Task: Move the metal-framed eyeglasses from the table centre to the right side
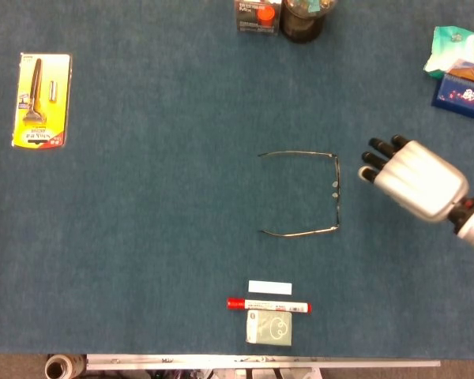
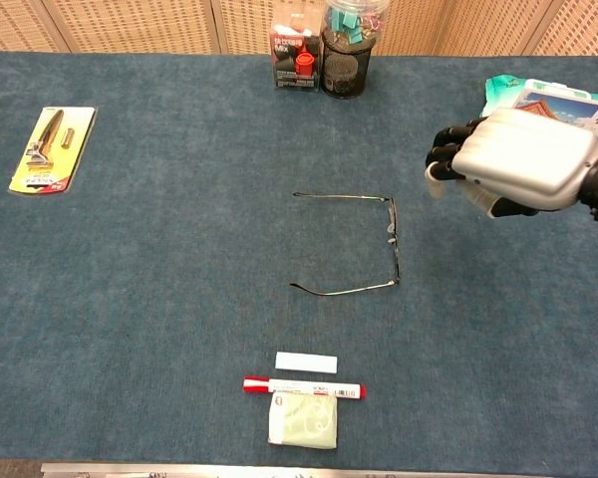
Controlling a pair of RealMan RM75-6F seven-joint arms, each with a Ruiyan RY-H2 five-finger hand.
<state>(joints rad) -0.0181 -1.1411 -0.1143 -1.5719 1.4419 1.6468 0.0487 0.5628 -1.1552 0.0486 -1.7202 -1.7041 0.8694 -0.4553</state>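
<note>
One thin wire-framed eyeglasses, unfolded

My robot hand has a glossy silvery shell and dark matt fingers. Beside it, thin metal eyeglasses lie on the matt, carpet-like blue tabletop.
</note>
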